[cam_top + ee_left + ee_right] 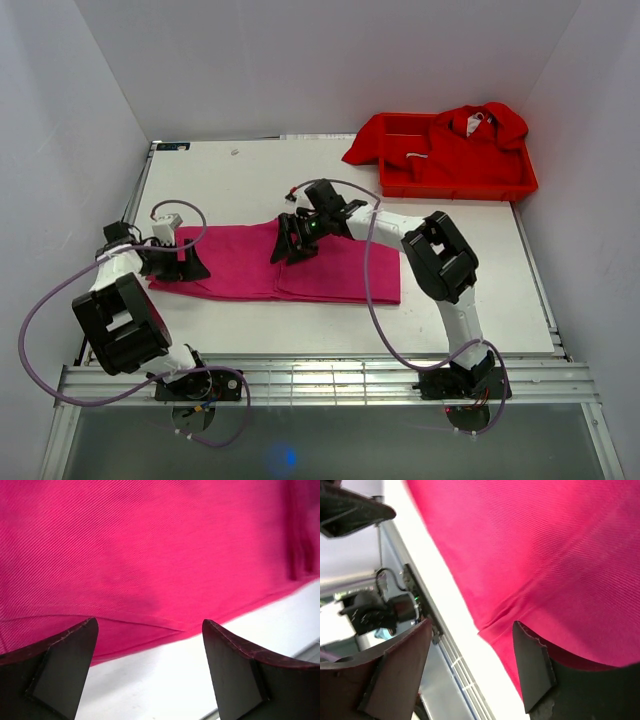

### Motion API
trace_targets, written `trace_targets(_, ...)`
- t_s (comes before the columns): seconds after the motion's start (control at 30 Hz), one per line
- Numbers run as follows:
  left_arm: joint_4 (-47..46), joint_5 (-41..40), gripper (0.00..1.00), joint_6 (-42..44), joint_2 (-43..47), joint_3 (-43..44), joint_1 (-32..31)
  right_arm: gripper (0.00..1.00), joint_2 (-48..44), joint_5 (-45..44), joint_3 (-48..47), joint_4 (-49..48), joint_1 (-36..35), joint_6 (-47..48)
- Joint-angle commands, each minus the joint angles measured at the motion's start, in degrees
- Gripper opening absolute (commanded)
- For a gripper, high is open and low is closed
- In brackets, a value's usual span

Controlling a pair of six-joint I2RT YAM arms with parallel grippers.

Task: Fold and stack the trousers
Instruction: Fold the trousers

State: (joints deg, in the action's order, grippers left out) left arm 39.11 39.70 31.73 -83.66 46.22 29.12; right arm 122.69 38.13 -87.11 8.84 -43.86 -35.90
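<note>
Trousers (330, 278) lie flat as a long folded band across the middle of the table (240, 175), running left to right in the top view. Left gripper (182, 262) sits low at the band's left end. Its wrist view shows the fingers (65, 670) spread wide with nothing between them, a folded hem and bare white surface just beyond. Right gripper (296, 240) is over the band's upper edge near centre — jaws parted there too, holding nothing (one finger (532, 675) overlaps the cloth in its wrist view, contact unclear). Upper right of the frame: a red tray (525, 187) with a red garment (470, 140) heaped in it, well apart from the band.
</note>
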Motion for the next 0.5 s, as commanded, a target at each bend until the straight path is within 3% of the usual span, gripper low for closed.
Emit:
trace_targets(0.0, 6.85, 13.79, 0.96, 0.36, 6.74, 7.46, -0.38, 0.72, -9.21, 5.37, -1.40, -3.04, 3.24, 6.70)
trace_targets(0.03, 7.11, 18.52, 0.96, -0.60, 7.71, 8.35, -0.73, 0.73, -10.62, 6.86, -0.70, -2.52, 4.03, 8.20)
trace_targets(0.13, 6.86, 21.55, 0.94, -2.10, 11.23, 10.21, -5.90, 0.74, -16.33, 8.62, 2.11, 1.69, 8.07, 17.94)
trace_targets(0.27, -4.61, 16.49, 0.89, -14.36, 14.39, 7.06, -19.15, 0.73, -23.88, 8.98, 9.57, 11.43, 15.01, 27.88)
trace_targets(0.47, -17.56, 11.80, 0.76, -26.97, 9.58, 5.37, -30.06, 0.58, -30.84, 8.01, 22.41, 17.00, 27.14, 35.63)
